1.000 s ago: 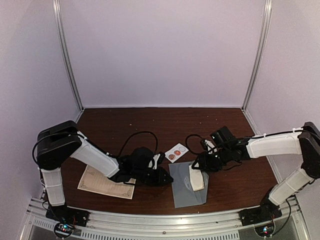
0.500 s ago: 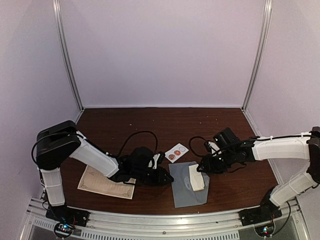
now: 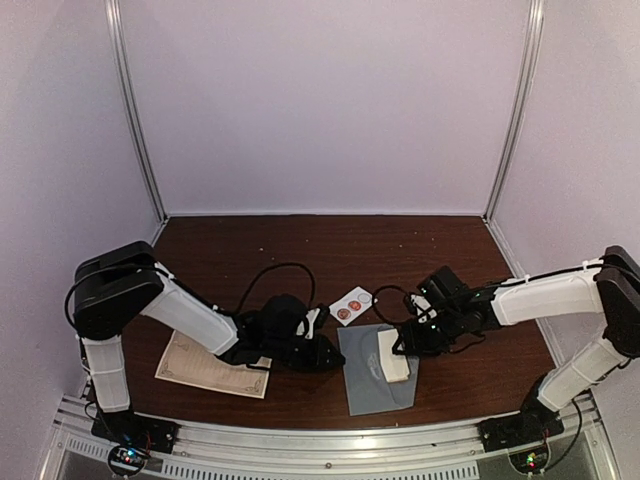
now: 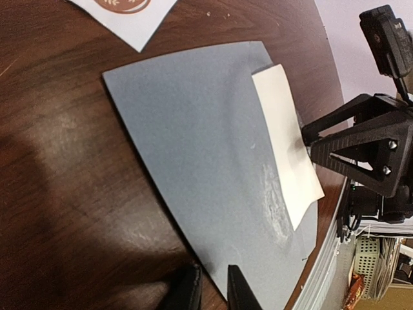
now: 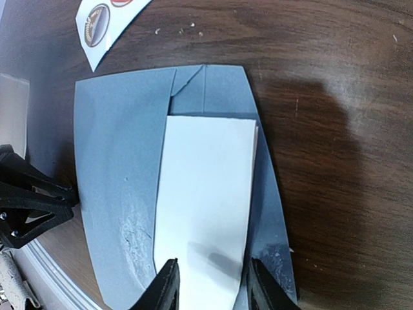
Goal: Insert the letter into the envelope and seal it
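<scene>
The grey-blue envelope [image 3: 372, 385] lies flat at the table's front middle; it also shows in the left wrist view [image 4: 206, 161] and the right wrist view [image 5: 116, 148]. A white folded letter [image 3: 392, 356] lies on its right part, its far end lying uncovered. My right gripper [image 3: 402, 342] is open, its jaws at the letter's right long edge. My left gripper [image 3: 325, 358] stands at the envelope's left edge, its jaws a narrow gap apart [image 4: 213, 290], one fingertip [image 4: 240, 289] on the edge.
A small white card with red round stickers [image 3: 352, 304] lies just beyond the envelope. A cream printed sheet [image 3: 205, 365] lies under the left arm at the front left. A metal rail [image 3: 320, 435] runs along the front edge. Walls enclose the back and sides.
My right arm has shifted and dropped its wrist, bringing its gripper closer to the letter's right long edge. The left arm and the envelope have not visibly moved.
</scene>
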Action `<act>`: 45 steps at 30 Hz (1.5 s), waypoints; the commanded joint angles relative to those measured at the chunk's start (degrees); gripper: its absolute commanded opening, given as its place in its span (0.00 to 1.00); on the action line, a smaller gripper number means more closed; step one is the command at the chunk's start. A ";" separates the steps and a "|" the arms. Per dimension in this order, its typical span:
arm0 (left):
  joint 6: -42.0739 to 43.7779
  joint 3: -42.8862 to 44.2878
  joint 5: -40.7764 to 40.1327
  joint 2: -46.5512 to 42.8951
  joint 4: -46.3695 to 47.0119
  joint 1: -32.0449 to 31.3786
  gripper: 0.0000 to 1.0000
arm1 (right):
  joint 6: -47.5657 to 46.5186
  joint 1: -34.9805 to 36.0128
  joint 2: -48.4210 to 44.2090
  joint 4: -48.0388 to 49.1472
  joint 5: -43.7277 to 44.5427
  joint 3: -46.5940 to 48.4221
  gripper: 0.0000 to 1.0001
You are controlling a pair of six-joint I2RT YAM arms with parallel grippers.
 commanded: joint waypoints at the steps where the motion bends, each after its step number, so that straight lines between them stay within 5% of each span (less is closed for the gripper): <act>1: 0.29 -0.65 0.48 1.79 0.52 0.43 0.16 | 0.13 0.71 1.46 1.86 1.26 -0.71 0.36; 45: 0.29 1.06 2.28 4.01 0.98 0.54 0.11 | 2.61 7.12 9.74 7.82 -1.41 4.95 0.34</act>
